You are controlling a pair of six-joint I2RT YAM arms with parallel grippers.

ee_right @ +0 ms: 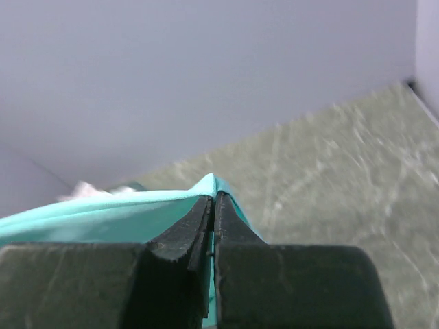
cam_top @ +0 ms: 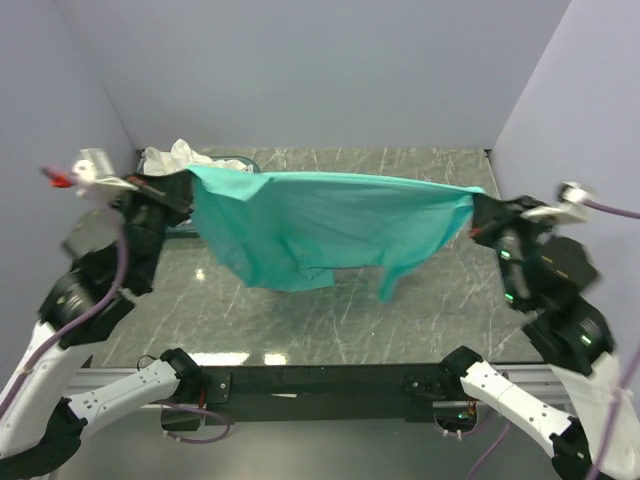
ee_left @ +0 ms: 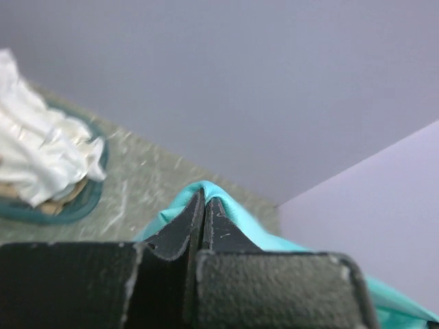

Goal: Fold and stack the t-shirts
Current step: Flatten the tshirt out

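Observation:
A teal-green t-shirt [cam_top: 320, 225] hangs stretched in the air between my two grippers, above the marble table [cam_top: 430, 310]. My left gripper [cam_top: 186, 186] is shut on its left corner; in the left wrist view the cloth [ee_left: 233, 212] wraps over the closed fingertips of that gripper [ee_left: 204, 199]. My right gripper [cam_top: 477, 208] is shut on the right corner, with the teal-green cloth [ee_right: 103, 212] pinched at the tips of this gripper [ee_right: 213, 199]. The shirt's lower edge and a sleeve [cam_top: 392, 280] droop toward the table. White and beige t-shirts [ee_left: 38, 154] lie heaped in a basket.
The oval teal basket [ee_left: 82, 205] stands at the back left of the table, by the left wall; its white cloth [cam_top: 180, 157] shows behind the left gripper. Grey walls close in the back and both sides. A black rail [cam_top: 320, 382] runs along the near edge.

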